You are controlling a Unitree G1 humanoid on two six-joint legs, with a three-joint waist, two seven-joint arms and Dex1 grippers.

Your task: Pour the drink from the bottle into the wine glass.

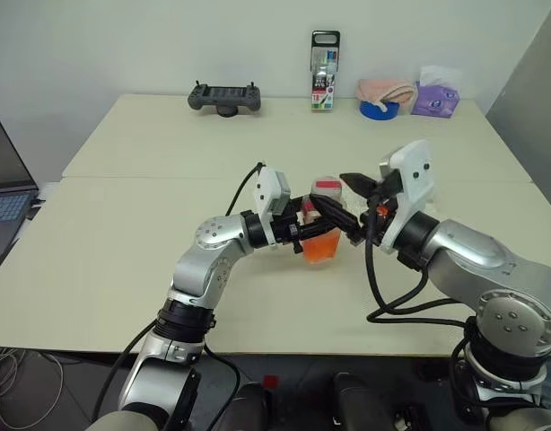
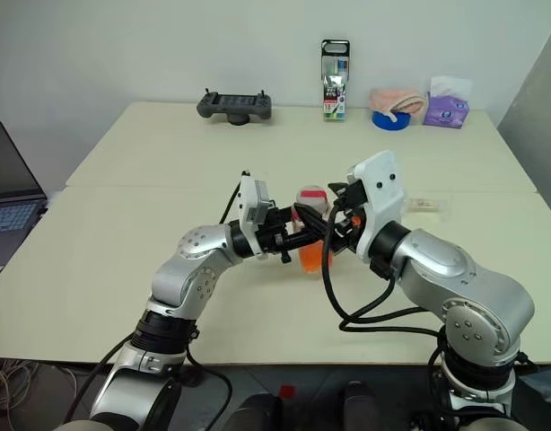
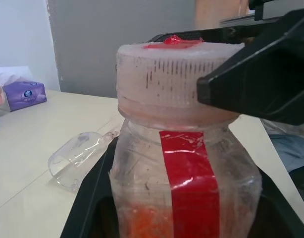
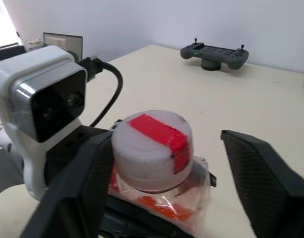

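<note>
The bottle point(image 1: 322, 229) is held upright just above the middle of the table point(image 1: 150, 242), with my left gripper point(image 1: 334, 224) shut on its clear body from the left. The orange drink point(image 1: 320, 248) fills its lower part. Its white cap with red tape point(image 4: 152, 146) sits between the fingers of my right gripper point(image 4: 164, 141), which is open. One finger point(image 4: 77, 188) is close beside the cap; the other point(image 4: 266, 173) stands well clear. The wine glass point(image 3: 77, 158) lies on its side on the table beyond the bottle, to the right point(image 2: 428, 205).
Along the table's far edge are a game controller point(image 1: 224, 97), a marker pack point(image 1: 325, 72), a pink cloth point(image 1: 386, 89), a blue tape roll point(image 1: 379, 109) and a purple tissue pack point(image 1: 435, 101). A laptop point(image 1: 6, 193) sits off the left side.
</note>
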